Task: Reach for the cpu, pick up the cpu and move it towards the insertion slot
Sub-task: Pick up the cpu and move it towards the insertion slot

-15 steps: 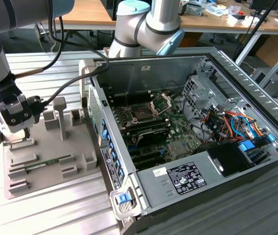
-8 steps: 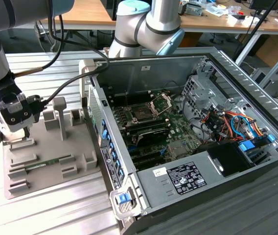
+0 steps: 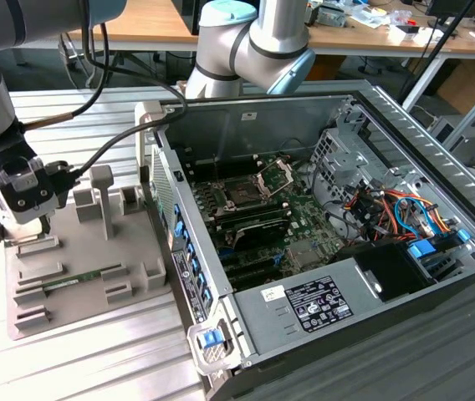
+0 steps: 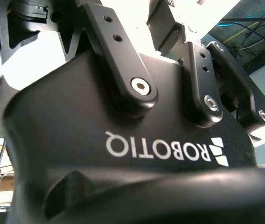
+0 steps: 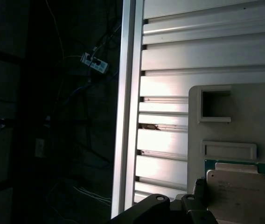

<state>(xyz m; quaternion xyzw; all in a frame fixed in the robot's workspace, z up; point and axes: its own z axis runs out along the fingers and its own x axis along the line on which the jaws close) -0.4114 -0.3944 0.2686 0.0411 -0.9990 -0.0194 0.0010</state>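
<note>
1. Ribbed aluminium worktop (image 3: 112, 359) carries a grey moulded tray (image 3: 87, 251) and an open computer case (image 3: 246, 121).
2. Black tool (image 3: 22, 227) hangs over the tray; its fingers are apart.
3. Square silvery cpu (image 5: 239, 192) is held above the tray by the tool.
4. Dark square insertion slot (image 3: 242, 194) sits inside the case.

place: lab | evidence: open computer case (image 3: 247, 117), slatted aluminium bench (image 3: 95, 368), cluttered wooden desks (image 3: 145, 21)

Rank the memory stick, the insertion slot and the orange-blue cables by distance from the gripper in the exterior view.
1. the memory stick, on the grey tray by the gripper.
2. the insertion slot, inside the open case.
3. the orange-blue cables, at the exterior view's right.
</note>
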